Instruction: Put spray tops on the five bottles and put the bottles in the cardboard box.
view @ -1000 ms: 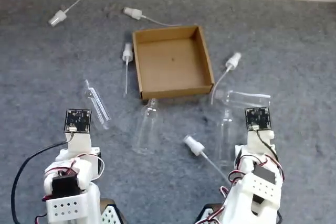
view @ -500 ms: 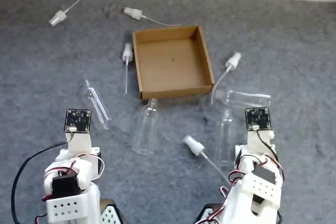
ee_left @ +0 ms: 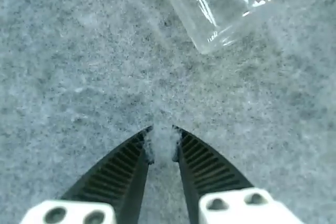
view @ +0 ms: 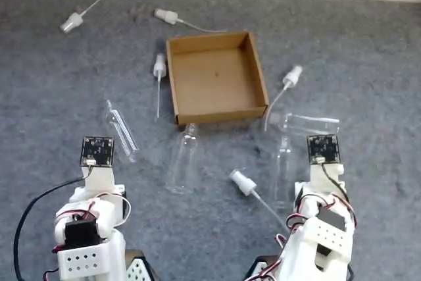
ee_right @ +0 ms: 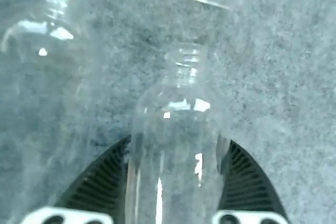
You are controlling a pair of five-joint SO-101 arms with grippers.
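Clear plastic bottle [ee_right: 178, 114] lies between the spread right gripper [ee_right: 174, 142]; left gripper [ee_left: 161, 129] nearly pressed together.

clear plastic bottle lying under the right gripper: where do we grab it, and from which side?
Across its round body, below the shoulder, from above. The clear plastic bottle lies on its side on the grey carpet, neck away from the arm. The right gripper has its jaws open either side of the body. A grip there likely leaves the neck free for capping.
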